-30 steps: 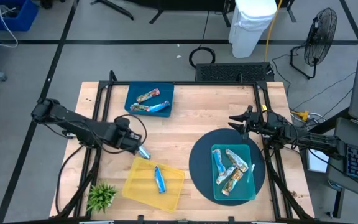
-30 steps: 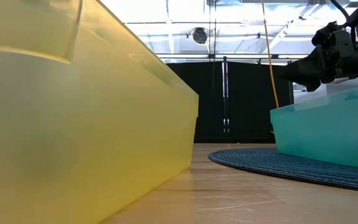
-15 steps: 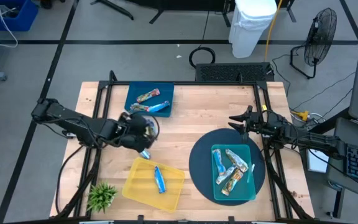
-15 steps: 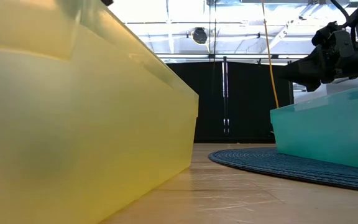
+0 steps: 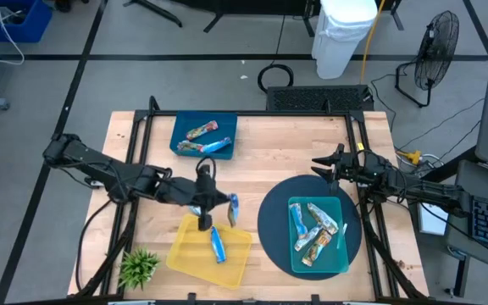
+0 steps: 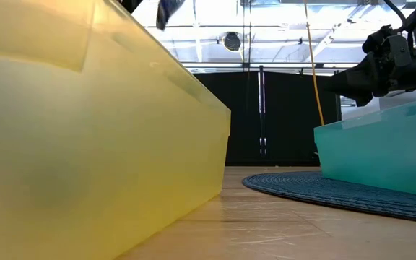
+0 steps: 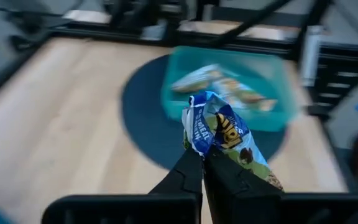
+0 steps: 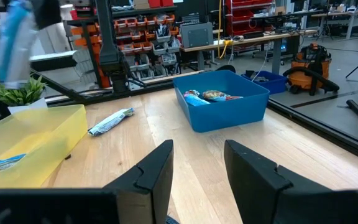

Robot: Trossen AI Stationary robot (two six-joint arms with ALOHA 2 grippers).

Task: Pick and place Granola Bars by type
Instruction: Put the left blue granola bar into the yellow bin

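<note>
A light wooden table (image 5: 261,161) carries a dark blue tray (image 5: 203,135) near its far edge, a yellow tray (image 5: 209,250) at its near edge, and a round dark mat (image 5: 271,222) toward the right side. A teal tray (image 5: 318,235) rests on the mat. A small green plant (image 5: 138,267) stands at the near left corner, and one wrapped bar (image 8: 110,121) lies directly on the wood between the yellow and blue trays.

A workshop or robotics lab: racks of red and orange parts bins (image 8: 135,40) across the upper middle of the right wrist view, an orange shop vacuum (image 8: 311,62) at right, a floor fan (image 5: 437,42) upper right from above
</note>
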